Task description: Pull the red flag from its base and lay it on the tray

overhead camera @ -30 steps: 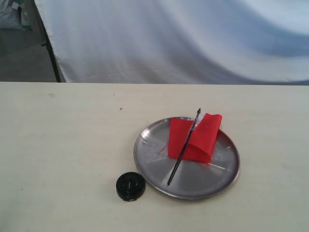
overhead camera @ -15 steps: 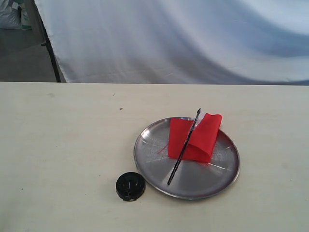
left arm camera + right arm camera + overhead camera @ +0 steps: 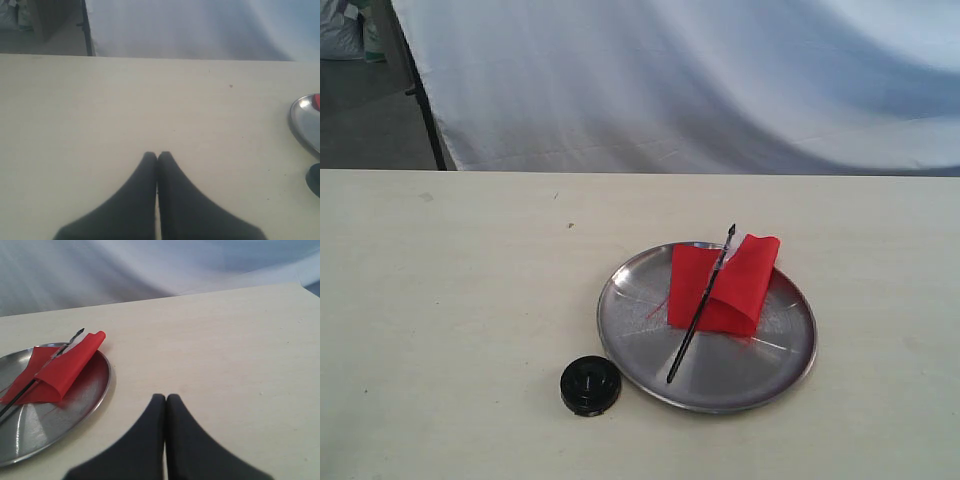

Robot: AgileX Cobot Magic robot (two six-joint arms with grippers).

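Observation:
The red flag (image 3: 732,286) lies folded on the steel tray (image 3: 640,345), its thin black stick (image 3: 692,335) slanting across the cloth with the pointed tip past the far rim. Left of the tray's near edge the round black base (image 3: 590,385) stands alone on the table. Neither gripper appears in the exterior view. My left gripper (image 3: 157,156) is shut and empty over bare table, the tray (image 3: 302,125) at that view's edge. My right gripper (image 3: 165,398) is shut and empty, apart from the tray (image 3: 95,390) and the flag (image 3: 65,367).
A white cloth backdrop (image 3: 700,80) hangs behind the table's far edge (image 3: 640,172). A dark stand leg (image 3: 425,110) and bags on the floor show at the back left. The cream tabletop (image 3: 450,280) stretches wide to the left of the tray.

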